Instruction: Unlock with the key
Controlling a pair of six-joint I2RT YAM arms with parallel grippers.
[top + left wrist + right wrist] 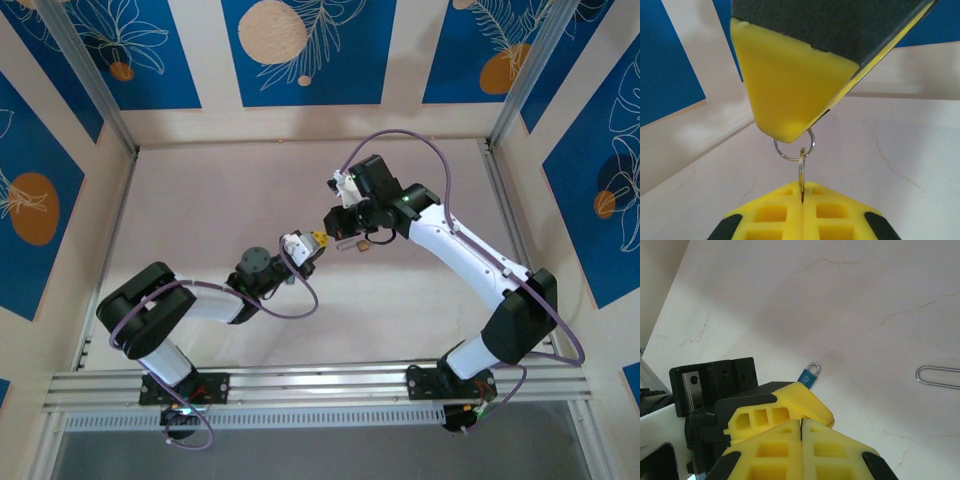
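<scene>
One small key (808, 377) stands out from the tip of the left pincer (803, 190), whose fingers are pressed together on it. In the left wrist view it appears edge-on as a thin silvery strip, with a split ring (794, 148) threaded through its far end. Head and ring project beyond the fingertips, so the blade appears to lie inside the grip, though this cannot be confirmed. The right pincer (802, 424) is pressed shut with nothing visible between its fingers, its tip just beside the ring and possibly touching it. Both are held clear of the pale surface (865, 300), on which a brass padlock with a long shackle lies well apart. Judgement: the key is being secured and oriented before insertion. To do this well, the head should be held and the blade exposed, so a transfer to the right pincer may be needed. Pinch firmly, since so slight a piece can pivot or drop, and guard the loose ring against snagging a finger.
</scene>
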